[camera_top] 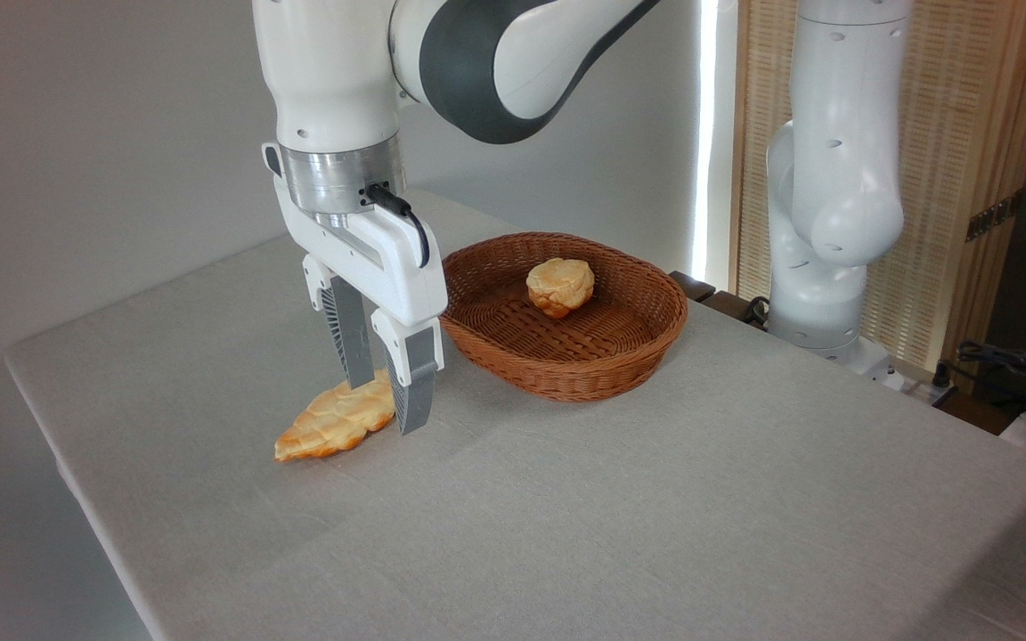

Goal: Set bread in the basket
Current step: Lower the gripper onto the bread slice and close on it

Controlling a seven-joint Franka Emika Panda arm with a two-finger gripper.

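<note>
With the bread (335, 420) lying flat on the counter (566, 516) left of the basket (647, 352), the gripper (386, 405) hovers above its right end, jaws spread; contact seemingly not made. Close squarely, gently, then lift clear of the rim.

I work in what looks like a robot lab set up as a plain test corner: my white and grey jointed arm (495, 62) is mounted beside a table covered in pale grey cloth (655, 516), against a bare white wall (94, 133). A pale wooden slatted screen (940, 178) and loose black cables (1003, 361) stand at the right.
</note>
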